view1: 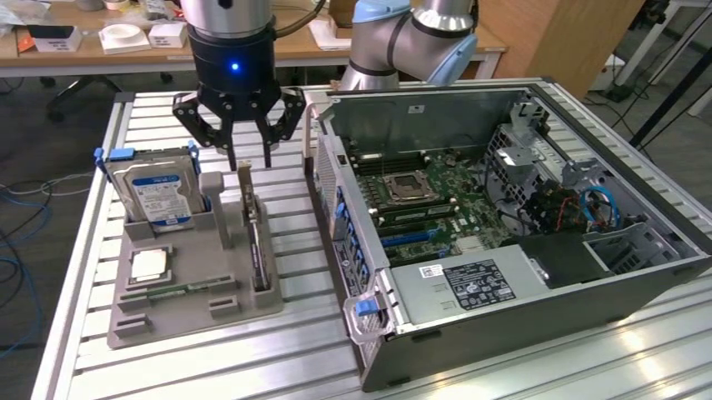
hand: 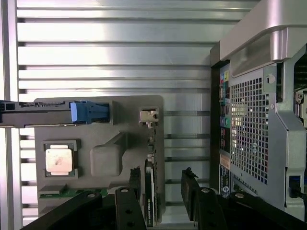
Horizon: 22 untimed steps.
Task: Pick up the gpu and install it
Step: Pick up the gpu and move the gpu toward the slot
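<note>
We see the gpu (view1: 258, 242), a thin flat card, standing on edge in a slot along the matte gray holder's (view1: 189, 321) edge nearest the open computer case (view1: 478, 217). The black pincer (view1: 249, 162) hangs above the card's far end, spread wide and gripping nothing, with its fingers (hand: 135, 191) on either side of the card.

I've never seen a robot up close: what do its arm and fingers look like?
The arm is rounded silver-grey tubing with pale blue caps at the joints. The gripper has a black cylindrical body with a small glowing blue light, ending in black jointed fingers studded with round bolts.
</note>
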Each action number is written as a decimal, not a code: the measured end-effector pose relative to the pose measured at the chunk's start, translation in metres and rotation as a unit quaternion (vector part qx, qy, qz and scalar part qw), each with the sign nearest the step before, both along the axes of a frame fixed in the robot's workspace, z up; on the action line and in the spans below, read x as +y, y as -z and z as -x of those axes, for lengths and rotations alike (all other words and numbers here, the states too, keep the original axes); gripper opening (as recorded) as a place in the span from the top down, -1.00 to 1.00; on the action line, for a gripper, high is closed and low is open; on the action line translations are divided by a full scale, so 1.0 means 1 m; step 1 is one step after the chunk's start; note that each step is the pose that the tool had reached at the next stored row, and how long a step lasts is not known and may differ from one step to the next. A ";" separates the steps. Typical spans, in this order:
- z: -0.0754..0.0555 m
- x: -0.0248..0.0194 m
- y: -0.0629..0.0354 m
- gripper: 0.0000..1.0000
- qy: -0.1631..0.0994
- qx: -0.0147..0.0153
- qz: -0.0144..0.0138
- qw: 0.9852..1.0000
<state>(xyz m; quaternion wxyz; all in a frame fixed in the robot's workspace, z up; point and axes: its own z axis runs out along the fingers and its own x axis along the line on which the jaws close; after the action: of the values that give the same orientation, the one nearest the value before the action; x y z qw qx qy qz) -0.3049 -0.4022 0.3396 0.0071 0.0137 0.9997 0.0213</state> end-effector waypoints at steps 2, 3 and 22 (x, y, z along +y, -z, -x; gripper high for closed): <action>0.000 0.0000 0.0010 0.05 0.000 0.000 0.000 1.000; 0.000 0.0000 0.0014 0.05 0.000 0.000 0.000 1.000; 0.000 0.0000 0.0098 0.05 0.000 0.000 0.000 1.000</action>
<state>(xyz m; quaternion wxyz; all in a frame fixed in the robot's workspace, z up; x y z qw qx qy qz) -0.3048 -0.4022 0.3298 0.0072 0.0137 0.9997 0.0209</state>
